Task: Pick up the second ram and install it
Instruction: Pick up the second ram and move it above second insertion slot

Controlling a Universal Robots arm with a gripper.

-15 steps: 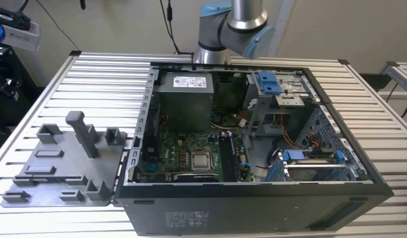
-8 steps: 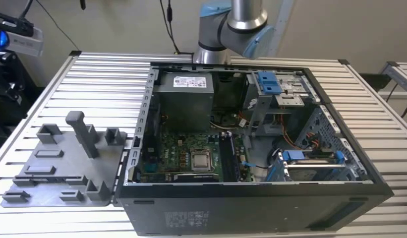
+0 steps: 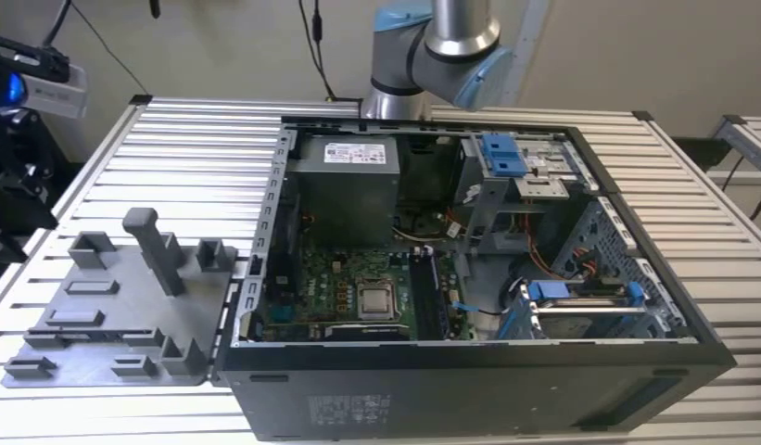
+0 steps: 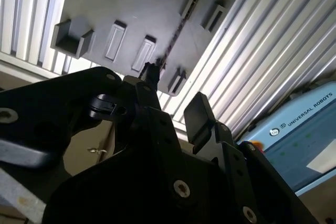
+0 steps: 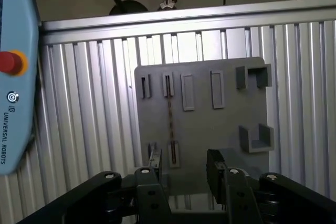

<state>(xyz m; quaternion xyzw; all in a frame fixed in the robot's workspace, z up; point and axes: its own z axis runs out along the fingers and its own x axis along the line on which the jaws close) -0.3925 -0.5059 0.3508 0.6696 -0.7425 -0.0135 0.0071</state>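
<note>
Grey holder plate (image 5: 210, 124) is lying on the table (image 5: 94, 103) beyond the hand (image 5: 184, 157), whose fingers (image 5: 215, 163) are partly open and gripping nothing. The second ram (image 5: 170, 114) is standing edgewise in the plate's slots, ahead of one fingertip.

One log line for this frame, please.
stage: pre-grasp | gripper: open, empty, over gray fixture | second ram: on edge in fixture slots, not gripped
</note>
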